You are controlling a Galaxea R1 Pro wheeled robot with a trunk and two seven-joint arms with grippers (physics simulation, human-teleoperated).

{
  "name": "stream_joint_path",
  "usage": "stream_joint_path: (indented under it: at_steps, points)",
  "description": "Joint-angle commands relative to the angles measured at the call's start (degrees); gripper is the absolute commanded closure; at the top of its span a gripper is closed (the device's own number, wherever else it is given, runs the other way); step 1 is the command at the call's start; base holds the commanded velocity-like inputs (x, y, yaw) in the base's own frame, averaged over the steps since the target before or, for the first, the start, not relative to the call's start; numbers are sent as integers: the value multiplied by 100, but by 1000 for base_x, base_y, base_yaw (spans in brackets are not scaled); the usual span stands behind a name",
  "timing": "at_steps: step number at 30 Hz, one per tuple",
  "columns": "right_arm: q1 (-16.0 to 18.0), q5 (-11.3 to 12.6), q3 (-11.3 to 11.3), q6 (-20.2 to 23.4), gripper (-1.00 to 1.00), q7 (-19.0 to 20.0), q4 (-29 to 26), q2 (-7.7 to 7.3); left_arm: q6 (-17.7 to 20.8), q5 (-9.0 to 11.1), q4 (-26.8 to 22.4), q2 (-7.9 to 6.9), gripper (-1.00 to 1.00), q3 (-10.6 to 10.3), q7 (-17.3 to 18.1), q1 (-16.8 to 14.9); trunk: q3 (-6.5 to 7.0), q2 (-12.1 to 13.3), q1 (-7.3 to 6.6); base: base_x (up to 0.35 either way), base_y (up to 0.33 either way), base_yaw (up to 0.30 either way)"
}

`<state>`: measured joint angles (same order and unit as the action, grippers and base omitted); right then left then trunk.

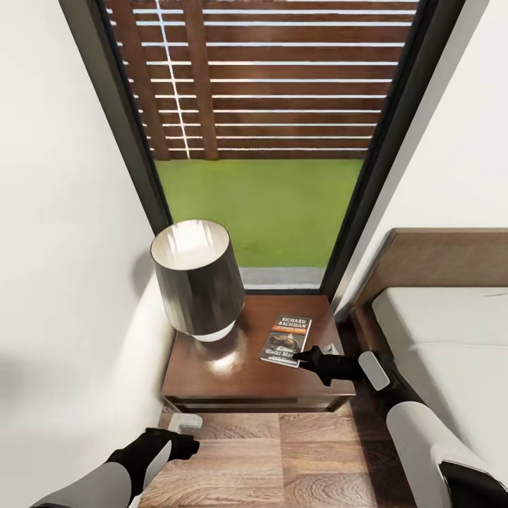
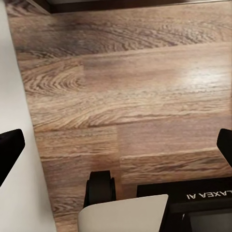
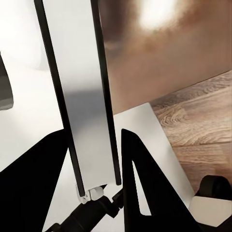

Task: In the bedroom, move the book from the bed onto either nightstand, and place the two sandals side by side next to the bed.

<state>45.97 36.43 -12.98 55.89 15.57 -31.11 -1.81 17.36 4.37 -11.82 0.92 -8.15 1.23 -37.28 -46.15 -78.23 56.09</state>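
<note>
The book [image 1: 286, 340] is held in my right pincer, above the right of the nightstand's top, just below centre frame in the head view. Cover up, white author lettering legible, orange band beneath it. In my right wrist view the book [image 3: 77, 92] appears as a pale slab with dark edges running between my two black fingers [image 3: 145, 193].

My right pincer [image 1: 302, 357] is at the book's near right corner, jaws clenched on its edge; the tips touch the cover's lower corner. My right arm runs in from the lower right of the frame, across the gap between nightstand and bed [image 1: 451, 339].

A lamp [image 1: 197, 279] with a dark striped shade and white base stands on the left half of the nightstand, near the book but apart from it. Behind the nightstand, a tall dark-framed window [image 1: 268, 141] shows grass and a slatted wooden fence. White wall to the left.

The bed sits at right of frame, light mattress, brown headboard at its upper edge.

My left pincer [image 1: 180, 441] hangs low at lower left, over the wood plank floor [image 1: 296, 458], in front of the nightstand. The small white piece just beyond it is part of its wrist. In the left wrist view the black fingertips [image 2: 9, 150] sit wide apart at either edge of the frame with bare planks between: released, grasping nothing.
</note>
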Motion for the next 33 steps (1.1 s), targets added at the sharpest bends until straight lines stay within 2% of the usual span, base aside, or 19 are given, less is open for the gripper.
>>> stream_joint_path:
  at_steps: [1, 6, 18, 28, 33]
  points:
    - [3, -50, -29, 27, 100, 49, 0, 3, 31, 45, -9, -4, -100, -47, 0, -1, -22, -44, 22, 0, 0, 0]
    - [3, -51, -29, 27, 100, 46, 0, 4, 31, 46, -11, -4, -100, -47, 0, -3, -112, -244, 132, 0, 0, 0]
    - [4, -54, -29, 27, 100, 44, 0, 5, 31, 46, -11, -4, -100, -47, 0, 0, -112, -244, 132, 0, 0, 0]
    - [2, -50, -29, 27, 100, 43, 0, 5, 31, 46, -10, -4, -100, -47, 0, 0, -292, -645, 352, 0, 0, 0]
    - [3, -52, -29, 27, 100, 43, 0, 5, 31, 46, -12, -4, -100, -47, 0, 0, -292, -645, 352, 0, 0, 0]
